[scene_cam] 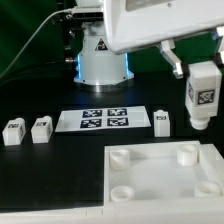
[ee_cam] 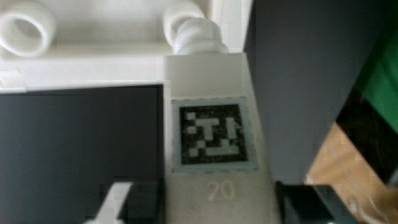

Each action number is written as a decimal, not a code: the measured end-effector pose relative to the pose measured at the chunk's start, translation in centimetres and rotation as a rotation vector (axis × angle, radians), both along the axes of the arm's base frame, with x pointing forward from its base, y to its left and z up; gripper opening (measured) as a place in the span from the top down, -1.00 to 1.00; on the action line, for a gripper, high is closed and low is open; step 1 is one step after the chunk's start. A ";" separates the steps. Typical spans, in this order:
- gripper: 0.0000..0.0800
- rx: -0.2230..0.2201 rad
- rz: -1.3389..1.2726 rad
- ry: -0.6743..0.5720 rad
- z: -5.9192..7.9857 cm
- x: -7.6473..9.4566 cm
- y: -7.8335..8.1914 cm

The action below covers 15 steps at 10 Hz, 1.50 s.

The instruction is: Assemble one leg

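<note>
A faint "20" stood on the leg [ee_cam: 217, 142], at six o'clock from its square tag [ee_cam: 214, 133]. A triangular warning sign [scene_cam: 100, 46] marked the robot base [scene_cam: 104, 66]. Nothing else was legible.

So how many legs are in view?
4 legs: two side by side at the exterior view's left, one beside the marker board on its exterior-view right, one leg held in the gripper. Others could be out of frame.

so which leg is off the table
The leg held in the gripper, at the exterior view's right, raised near the big white board. The other three legs lie on the black table.
</note>
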<state>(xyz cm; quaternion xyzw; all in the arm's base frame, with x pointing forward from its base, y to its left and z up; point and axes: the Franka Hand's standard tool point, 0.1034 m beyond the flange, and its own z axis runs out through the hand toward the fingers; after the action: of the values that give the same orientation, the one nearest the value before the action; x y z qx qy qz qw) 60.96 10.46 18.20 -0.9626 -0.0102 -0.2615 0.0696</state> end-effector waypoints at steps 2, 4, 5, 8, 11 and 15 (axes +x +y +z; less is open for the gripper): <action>0.27 -0.016 -0.036 -0.198 -0.1 -0.1 -0.7; 0.27 -0.014 -0.029 -0.154 -0.9 -0.4 -0.5; 0.27 -0.015 -0.030 -0.151 -1.3 -0.5 -0.6; 0.27 -0.001 -0.028 -0.133 -3.4 1.2 0.4; 0.27 0.005 -0.027 -0.104 -6.3 1.5 0.9; 0.27 0.004 -0.028 -0.083 -7.8 1.3 0.9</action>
<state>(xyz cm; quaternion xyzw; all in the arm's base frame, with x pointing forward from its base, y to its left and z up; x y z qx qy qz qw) 62.24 11.38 10.37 -0.9509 0.0009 -0.3022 0.0673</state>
